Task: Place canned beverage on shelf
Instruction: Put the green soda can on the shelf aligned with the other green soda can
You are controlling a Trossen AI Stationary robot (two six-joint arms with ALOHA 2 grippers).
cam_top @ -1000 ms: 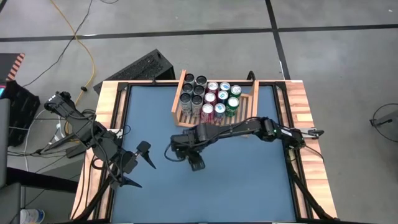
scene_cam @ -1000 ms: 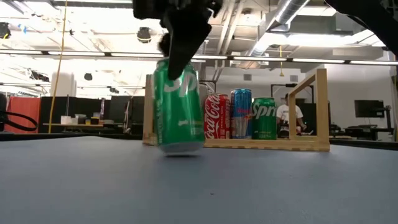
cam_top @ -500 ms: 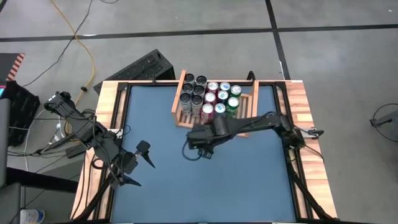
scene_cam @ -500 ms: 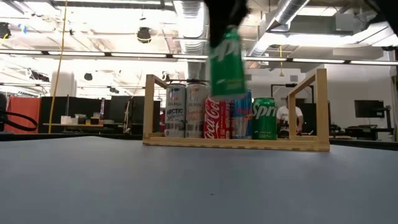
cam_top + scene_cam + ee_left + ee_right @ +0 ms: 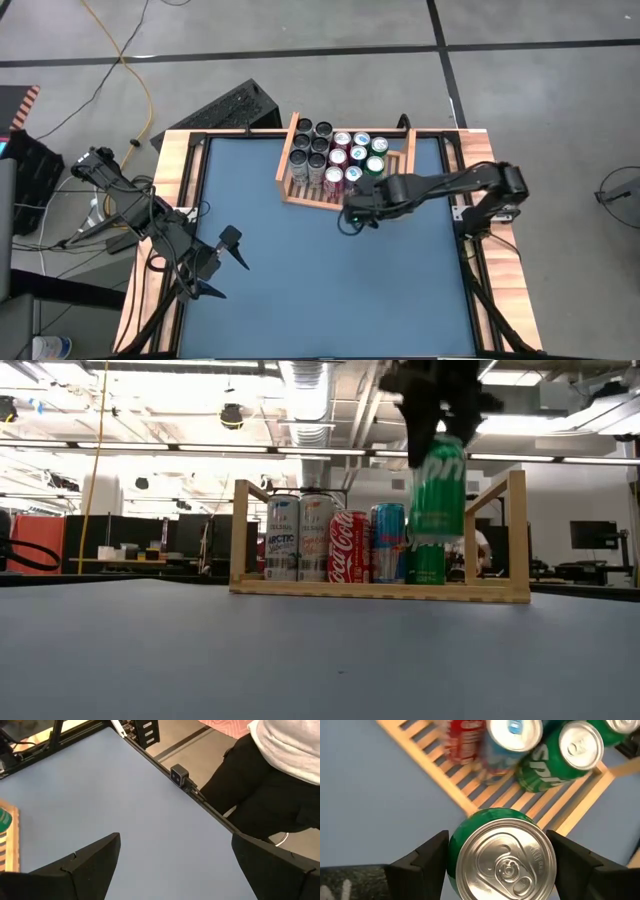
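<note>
One green can [image 5: 438,490] hangs in your right gripper [image 5: 501,865], clamped between both fingers, off the table just in front of the shelf [image 5: 305,197] near its right end. You are mid-carry; next, judge a free slot and lower the can over the low front rim. Standing cans [image 5: 335,155] crowd the shelf, so watch the front row. Your left gripper [image 5: 222,262] waits open, well apart.

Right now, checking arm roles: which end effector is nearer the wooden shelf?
Right. The right end effector holds a green can at the shelf's front edge; the left end effector waits far off.
</note>
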